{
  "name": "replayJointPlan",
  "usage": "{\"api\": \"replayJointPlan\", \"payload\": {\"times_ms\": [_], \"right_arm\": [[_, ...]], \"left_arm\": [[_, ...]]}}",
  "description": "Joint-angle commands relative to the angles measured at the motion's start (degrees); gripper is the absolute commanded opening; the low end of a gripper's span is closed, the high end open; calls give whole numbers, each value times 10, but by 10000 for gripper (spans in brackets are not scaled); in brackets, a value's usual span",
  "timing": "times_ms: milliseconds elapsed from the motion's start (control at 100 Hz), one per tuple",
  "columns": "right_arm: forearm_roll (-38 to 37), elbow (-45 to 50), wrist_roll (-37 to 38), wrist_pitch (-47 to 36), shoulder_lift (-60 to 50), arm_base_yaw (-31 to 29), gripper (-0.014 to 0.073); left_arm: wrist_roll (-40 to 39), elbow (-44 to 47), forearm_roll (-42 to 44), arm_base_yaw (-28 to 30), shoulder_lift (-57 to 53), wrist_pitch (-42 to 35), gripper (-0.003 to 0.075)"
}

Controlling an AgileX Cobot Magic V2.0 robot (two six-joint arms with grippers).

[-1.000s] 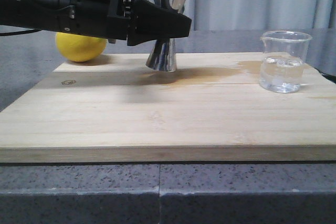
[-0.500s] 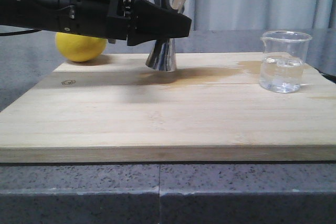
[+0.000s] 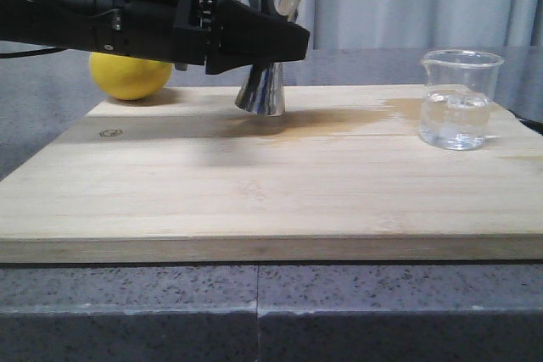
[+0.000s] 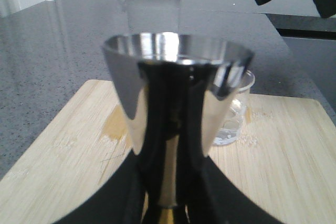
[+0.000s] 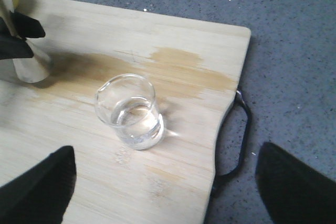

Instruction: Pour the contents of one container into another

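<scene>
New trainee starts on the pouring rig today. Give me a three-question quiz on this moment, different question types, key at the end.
1. True or false: the left gripper is closed around the waist of the steel jigger.
2. Multiple choice: where is the glass beaker? A) held in the right gripper B) standing free on the wooden cutting board C) lying tipped beside the lemon
3. Fill in: the beaker holds a clear ____.

Key
1. True; the jigger's base still rests on the board.
2. B; the right wrist view shows the open right gripper above it, fingers apart, touching nothing.
3. Liquid, filling roughly the lower half.
</scene>
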Motion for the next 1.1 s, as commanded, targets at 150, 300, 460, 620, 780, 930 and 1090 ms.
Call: {"api": "replayJointPlan", "payload": {"times_ms": [150, 300, 460, 620, 780, 930, 1090], "right_arm": [[39, -22, -9, -63, 1, 23, 628], [-11, -21, 40, -136, 1, 82, 628], [-175, -8, 198, -230, 1, 170, 628], [-256, 35, 289, -334, 2, 222, 628], [-256, 83, 289, -396, 2, 225, 628], [-254, 127, 289, -446, 2, 226, 628], [-253, 171, 289, -499, 2, 245, 627]], "left_arm": [[0, -16, -47, -5, -28, 61, 62], [0, -16, -47, -5, -28, 61, 62], [0, -16, -47, -5, -28, 61, 62], [0, -16, -47, -5, -28, 61, 62], [0, -16, -47, -5, -28, 61, 62], [0, -16, -47, -5, -28, 61, 62], [0, -16, -47, -5, -28, 61, 62]]}}
